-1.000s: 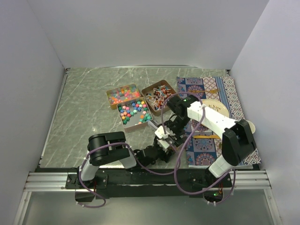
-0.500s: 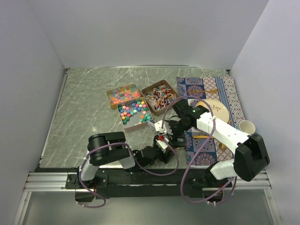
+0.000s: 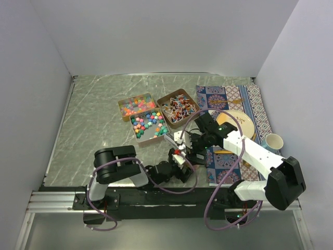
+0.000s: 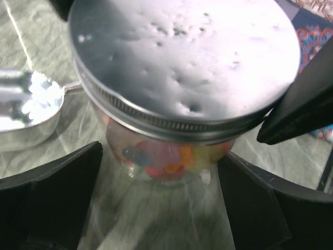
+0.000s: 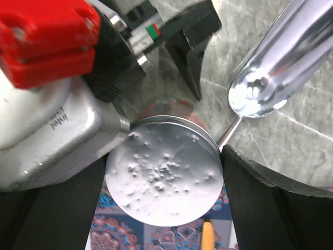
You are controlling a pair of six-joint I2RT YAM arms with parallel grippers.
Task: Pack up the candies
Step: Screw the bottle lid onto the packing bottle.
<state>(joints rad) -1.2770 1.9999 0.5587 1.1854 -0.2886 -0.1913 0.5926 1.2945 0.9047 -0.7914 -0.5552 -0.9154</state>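
Two grippers: my right gripper [image 5: 162, 172] pinches the lid [image 5: 164, 182], left gripper [image 4: 160, 169] opens around the jar [image 4: 156, 182] of candies [image 4: 169, 156]; spoon [image 5: 257, 94] just beside, tins [image 3: 148, 125] upper-centre.

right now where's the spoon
The spoon lies on the table just beside the lidded jar, upper right in the right wrist view, its handle toward the jar.

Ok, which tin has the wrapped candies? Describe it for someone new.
On the green marbled table, find the patterned placemat on the right. The bronze tin by its far left corner holds dark, red and white twist-wrapped candies, while its neighbours hold orange-pink bits and pastel stars.
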